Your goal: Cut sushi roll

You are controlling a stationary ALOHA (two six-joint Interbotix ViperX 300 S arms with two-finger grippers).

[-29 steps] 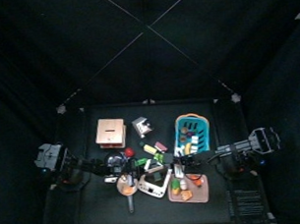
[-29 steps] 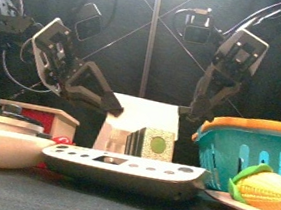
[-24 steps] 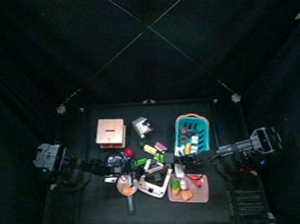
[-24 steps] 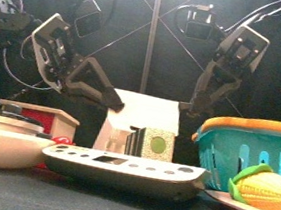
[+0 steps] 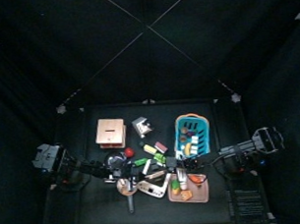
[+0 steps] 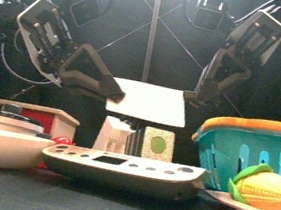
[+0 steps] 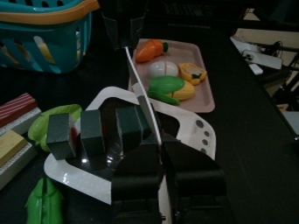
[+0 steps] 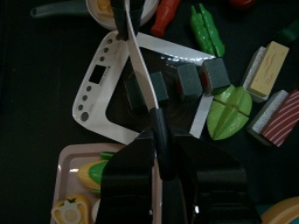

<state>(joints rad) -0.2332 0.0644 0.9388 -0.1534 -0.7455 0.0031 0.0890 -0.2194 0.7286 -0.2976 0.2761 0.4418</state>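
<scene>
At the table's front edge (front view) sit a low dark slab with a pale rim (image 6: 122, 168), a white lidded pot (image 6: 1, 134) to the left and a pink plastic tray (image 6: 251, 207) of toy vegetables to the right. These three crowd the front edge, leaving little open room there.

Just behind them are a teal plastic basket with an orange rim (image 6: 251, 146), a wooden box with a red side (image 6: 44, 117) and small toy food boxes (image 6: 141, 140).

The front view hides the dark sushi roll. The left wrist view shows it (image 7: 114, 129) lying on a white toy stove with a dark top and a row of buttons (image 7: 198, 138), already in separate chunks standing close together. A green leaf-shaped toy (image 7: 56, 122) is just beside it. The right wrist view shows the same roll (image 8: 184, 80) on the stove (image 8: 107, 87), with a green half-round piece (image 8: 230, 109) near it.

The left gripper (image 7: 131, 70) has its jaws pressed together with a white knife blade between them. It hangs above the stove and clear of the roll. The right gripper (image 8: 131, 44) holds the knife's dark handle, as far as the view shows, and sits above the stove's other side.

In the front view both arms are raised over the clutter, left (image 6: 61, 48) and right (image 6: 240, 53), with open air under them.

The top view shows the items packed into the front middle of the table (image 5: 95, 203). A narrow strip behind the basket (image 5: 193, 132) is bare black, so there is a little free space there.
</scene>
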